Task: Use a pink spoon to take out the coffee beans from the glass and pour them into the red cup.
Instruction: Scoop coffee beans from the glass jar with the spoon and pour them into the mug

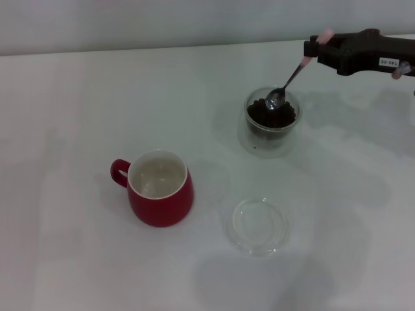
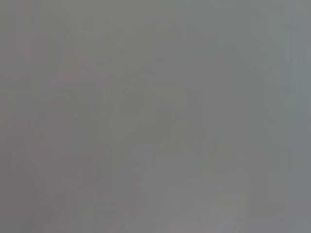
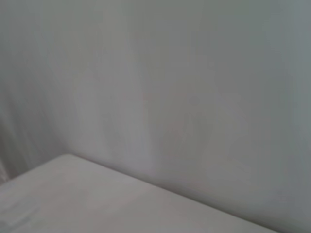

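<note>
White surface [image 1: 78,116]: right pincer [image 1: 319,46] grips the pink-handled metal spoon [image 1: 288,83], dipping into dark coffee beans [image 1: 269,116] in the clear glass [image 1: 271,139]; white-lined red ceramic cup [image 1: 159,194] looks empty.

Right tool [image 1: 317,45]: matte black, angular housing, small white label with printed marking.

The left wrist view shows only a plain grey surface that fills the whole frame. It is a little lighter in the lower middle of the frame. No object can be told in it.
</note>
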